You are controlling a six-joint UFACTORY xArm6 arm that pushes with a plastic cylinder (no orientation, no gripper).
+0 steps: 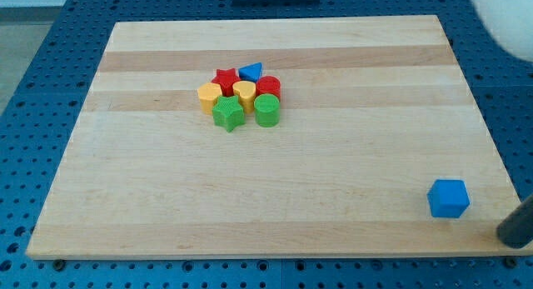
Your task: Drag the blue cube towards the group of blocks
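My tip sits at the view's bottom right, at the near right corner of the wooden board, just right of the blue cube with a small gap between them. It is a bare rod end: no fingers, nothing held. Only the lowest part of the rod shows; the rest leaves the frame at the right.

Blue cube lies near the board's right edge and close to the near edge, little margin on either side. To its left and farther away the board is bare wood all the way to the group, so nothing stands between cube and group.

The group is well apart from the cube, toward the far left-centre of the board, 7 blocks packed touching: red star, blue triangular block, red cylinder, yellow block, yellow heart-like block, green star, green cylinder. Wide room around the group on every side.

Blue perforated table surrounds the board. Blurred white object at far right corner.
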